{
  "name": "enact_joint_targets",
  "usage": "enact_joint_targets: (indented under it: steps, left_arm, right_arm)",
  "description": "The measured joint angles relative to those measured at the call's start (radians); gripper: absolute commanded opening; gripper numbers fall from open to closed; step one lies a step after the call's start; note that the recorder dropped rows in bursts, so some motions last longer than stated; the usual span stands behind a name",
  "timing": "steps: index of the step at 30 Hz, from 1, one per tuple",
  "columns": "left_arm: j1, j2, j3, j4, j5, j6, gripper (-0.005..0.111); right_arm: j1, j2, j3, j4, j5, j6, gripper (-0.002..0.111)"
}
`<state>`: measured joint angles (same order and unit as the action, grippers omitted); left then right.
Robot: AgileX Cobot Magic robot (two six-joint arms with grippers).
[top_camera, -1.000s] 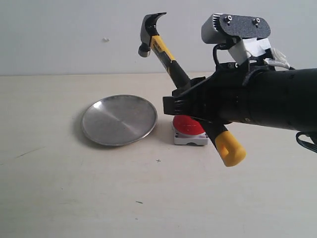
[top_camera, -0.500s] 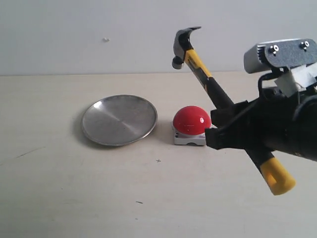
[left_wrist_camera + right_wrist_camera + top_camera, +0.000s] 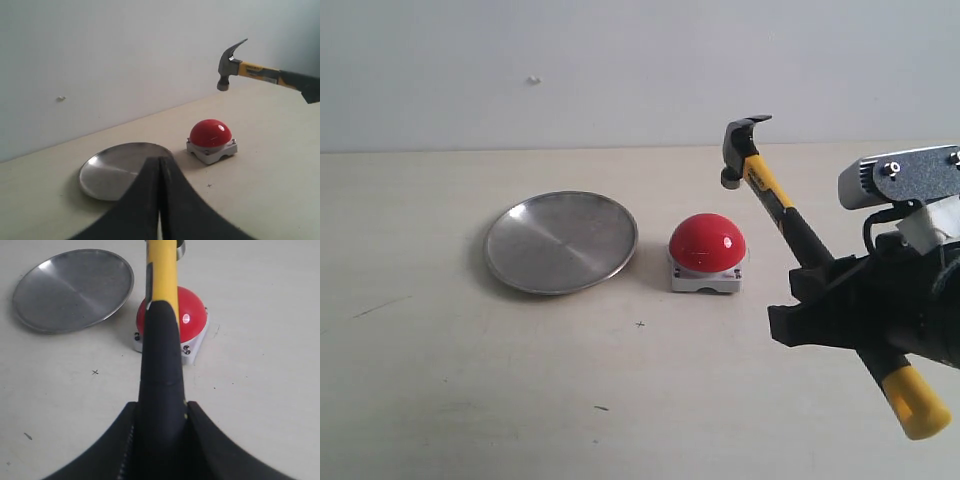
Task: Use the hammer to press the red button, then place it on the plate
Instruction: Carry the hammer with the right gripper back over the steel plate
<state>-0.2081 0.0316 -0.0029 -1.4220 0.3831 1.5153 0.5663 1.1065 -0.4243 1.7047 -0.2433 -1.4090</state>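
Note:
My right gripper (image 3: pixel 820 300) (image 3: pixel 161 412) is shut on the black handle of the hammer (image 3: pixel 790 215) (image 3: pixel 161 340). The hammer tilts up and leftward, its dark head (image 3: pixel 740 150) (image 3: pixel 229 65) raised in the air to the right of and above the red button (image 3: pixel 707 243) (image 3: pixel 210 133) (image 3: pixel 192 320), clear of it. The yellow end (image 3: pixel 918 405) points down to the right. The silver plate (image 3: pixel 561 241) (image 3: pixel 112 167) (image 3: pixel 74 289) lies left of the button with nothing in it. My left gripper (image 3: pixel 159 165) is shut with nothing in it, well above the table and back from the plate.
The beige table (image 3: pixel 520 380) carries only the plate and the button. A pale wall (image 3: pixel 570 70) rises behind the table's far edge. Small dark marks dot the surface (image 3: pixel 640 323).
My right arm has carried the hammer to the right and lower, from over the button to beside it. The button has come fully into view. The left gripper cannot be compared.

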Motion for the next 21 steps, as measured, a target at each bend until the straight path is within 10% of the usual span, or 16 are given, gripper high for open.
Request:
enact_joint_targets:
  steps: [21]
  left_arm:
    - [0.0,0.0,0.0,0.238,0.004,-0.14,0.0]
  right_arm:
    - [0.0,0.156,-0.071,-0.272,-0.004,0.277,0.0]
